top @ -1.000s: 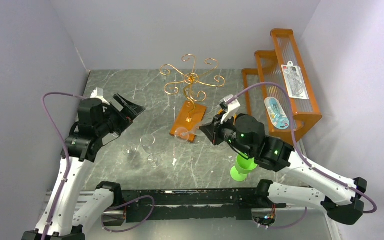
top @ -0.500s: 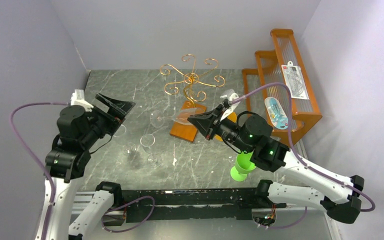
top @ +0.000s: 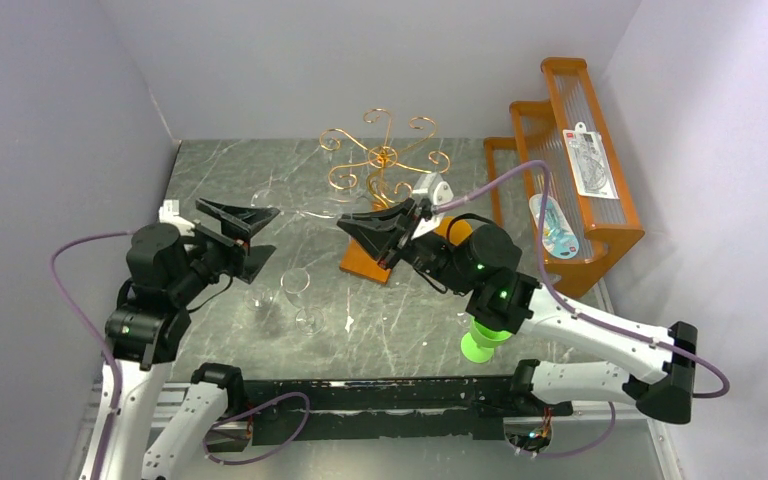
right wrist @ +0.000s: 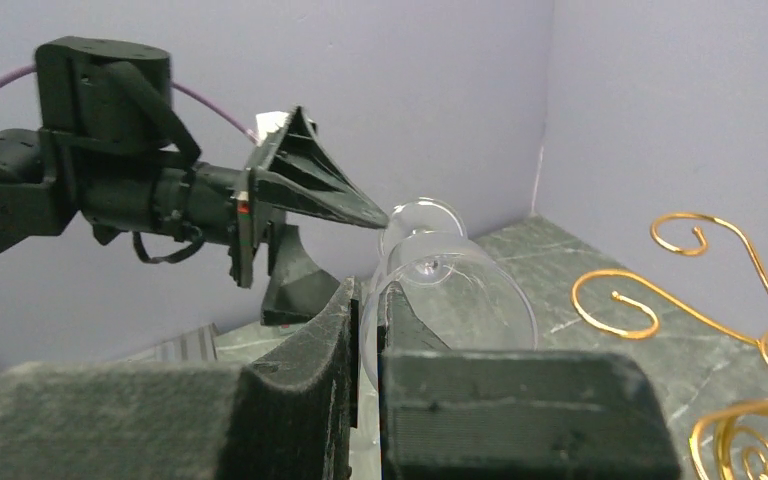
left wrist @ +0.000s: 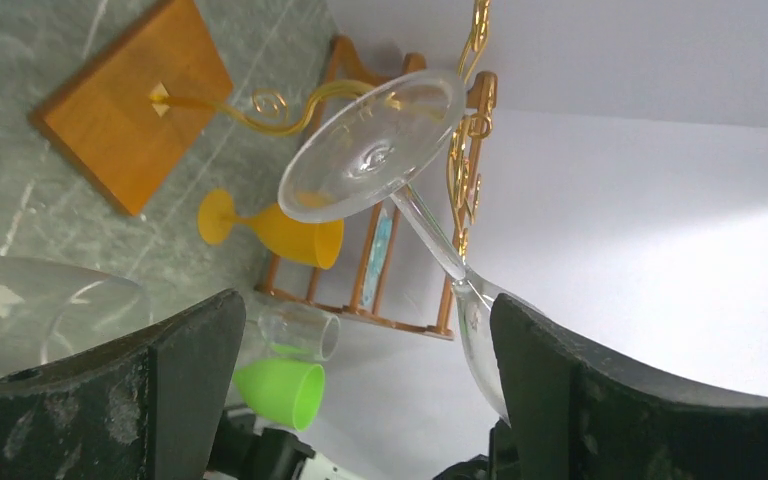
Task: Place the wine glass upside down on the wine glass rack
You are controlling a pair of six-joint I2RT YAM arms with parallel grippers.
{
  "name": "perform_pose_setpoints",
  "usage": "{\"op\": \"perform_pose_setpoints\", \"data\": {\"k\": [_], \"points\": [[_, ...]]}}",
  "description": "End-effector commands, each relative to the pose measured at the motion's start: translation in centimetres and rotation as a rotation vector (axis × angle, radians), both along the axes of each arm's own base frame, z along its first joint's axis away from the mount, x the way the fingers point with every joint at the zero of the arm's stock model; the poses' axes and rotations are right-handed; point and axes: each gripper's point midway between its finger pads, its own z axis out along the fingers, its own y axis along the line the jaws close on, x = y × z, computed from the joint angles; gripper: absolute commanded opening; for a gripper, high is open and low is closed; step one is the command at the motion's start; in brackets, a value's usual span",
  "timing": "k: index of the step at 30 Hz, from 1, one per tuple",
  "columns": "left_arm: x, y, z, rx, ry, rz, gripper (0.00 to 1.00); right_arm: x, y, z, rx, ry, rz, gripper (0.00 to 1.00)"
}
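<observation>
Clear glass, foot toward the lens: the wine glass [left wrist: 375, 160] lies sideways in the air ahead of the wide-spread left gripper [left wrist: 367, 305], its bowl cut off by a finger. From the right wrist, the right gripper [right wrist: 365, 300] pinches the bowl wall, the contact itself hidden. From overhead the glass barely shows, just left of the wine glass rack [top: 384, 160].

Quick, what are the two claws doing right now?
Left gripper: open, holding nothing.
Right gripper: closed on the wine glass.

Bowl of wine glass [left wrist: 375, 160] partly behind left fingers [left wrist: 580, 400]
</observation>
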Motion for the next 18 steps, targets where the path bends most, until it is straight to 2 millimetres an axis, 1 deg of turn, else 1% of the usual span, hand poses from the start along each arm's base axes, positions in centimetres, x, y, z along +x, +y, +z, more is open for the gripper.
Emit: {"op": "perform_pose_setpoints", "data": {"k": [1,4,8,11,14,15,16,18], "points": [[0.0,-2.4,2.8,-0.114,-0.05,-0.125,0.95,-0.5,0.9,3.7,0.094,-0.106,0.012,0.0],[0.2,-2.5,3.3,-0.101,-0.054,-0.132,0.82,-0.9,2.3,3.4,0.084,-0.122,0.024,0.0],[0.3,-2.3,3.7,-0.145,-0.072,-0.114,0.72,-1.2,4.0,2.8,0.053,-0.138,0.025,0.0],[0.3,-2.3,3.1,-0.185,-0.049,-0.103,0.67,-1.9,4.9,2.6,0.044,-0.144,0.047,0.0],[0.2,-1.8,2.5,-0.221,-0.032,-0.06,0.52,-2.3,5.5,2.4,0.034,-0.148,0.063,0.0],[0.2,-1.5,2.5,-0.231,-0.029,-0.036,0.49,-2.4,5.7,2.2,0.031,-0.148,0.065,0.0],[0.1,-1.2,2.5,-0.234,-0.031,-0.018,0.47,-2.3,5.8,2.2,0.028,-0.15,0.064,0.0],[0.0,-0.6,2.7,-0.237,-0.03,0.015,0.47,-2.4,5.9,2.0,0.026,-0.151,0.065,0.0]]}}
